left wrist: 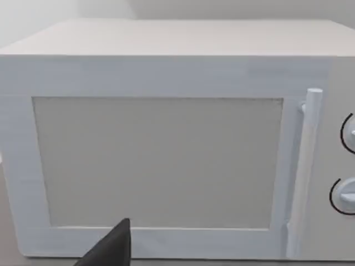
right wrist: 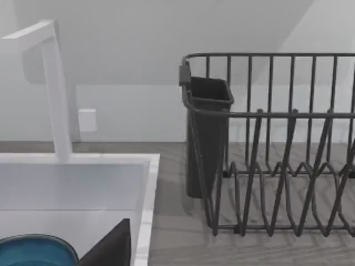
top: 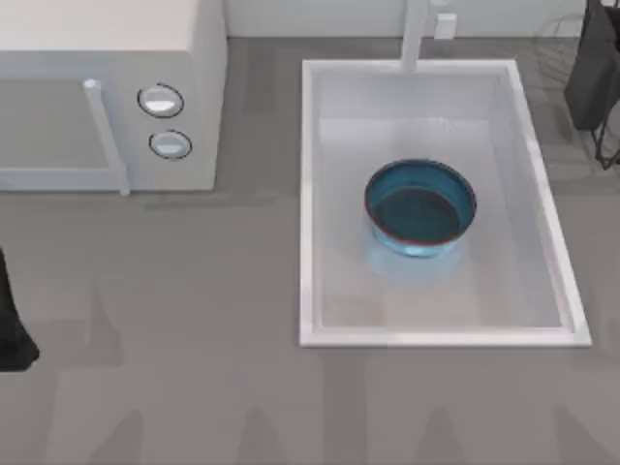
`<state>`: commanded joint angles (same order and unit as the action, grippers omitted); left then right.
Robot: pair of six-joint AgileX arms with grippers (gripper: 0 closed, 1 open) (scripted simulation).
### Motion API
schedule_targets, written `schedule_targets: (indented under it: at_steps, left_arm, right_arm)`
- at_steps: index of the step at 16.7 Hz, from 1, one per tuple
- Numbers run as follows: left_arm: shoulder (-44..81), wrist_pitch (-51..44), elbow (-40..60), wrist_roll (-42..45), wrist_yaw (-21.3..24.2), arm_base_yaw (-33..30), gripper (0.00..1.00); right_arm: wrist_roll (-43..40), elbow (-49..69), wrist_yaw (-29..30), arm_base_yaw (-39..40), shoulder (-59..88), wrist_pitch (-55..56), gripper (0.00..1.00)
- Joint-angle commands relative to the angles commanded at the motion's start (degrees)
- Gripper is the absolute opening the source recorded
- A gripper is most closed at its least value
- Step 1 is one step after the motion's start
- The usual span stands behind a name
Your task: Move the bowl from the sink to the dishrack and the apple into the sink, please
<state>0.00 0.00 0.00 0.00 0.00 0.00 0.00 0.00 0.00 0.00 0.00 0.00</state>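
The left arm (top: 12, 334) is sitting parked at the table's nine o'clock edge, facing the microwave (top: 107, 92); whether either gripper is open cannot be told. The bowl (top: 419, 208) is resting upright mid-sink (top: 310, 194), well apart toward three o'clock. The dishrack (right wrist: 277, 144) is standing beyond the sink's rim.

We see a grey wood-grain table (top: 194, 291) filling the lower frame under soft, even light, a white microwave (top: 107, 87) with two round knobs (top: 165, 121) at upper left, and a pale wall (top: 320, 15) along the top edge.
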Motion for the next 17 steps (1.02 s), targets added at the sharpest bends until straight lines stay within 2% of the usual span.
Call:
schedule_targets:
  at_steps: [4,8,12,17]
  left_arm:
    - [0.0,0.0,0.0,0.0,0.0,0.0,1.00]
    - [0.0,0.0,0.0,0.0,0.0,0.0,1.00]
    - [0.0,0.0,0.0,0.0,0.0,0.0,1.00]
    - [0.0,0.0,0.0,0.0,0.0,0.0,1.00]
  right_arm:
    - [0.5,1.4,0.1,0.2,1.5,-0.8,1.00]
    - [3.8,10.2,0.2,2.0,11.6,-6.4,1.00]
    - [9.4,24.9,-0.6,5.5,29.7,-17.1,1.00]
    - [17.8,48.3,-3.0,11.3,59.8,-35.8,1.00]
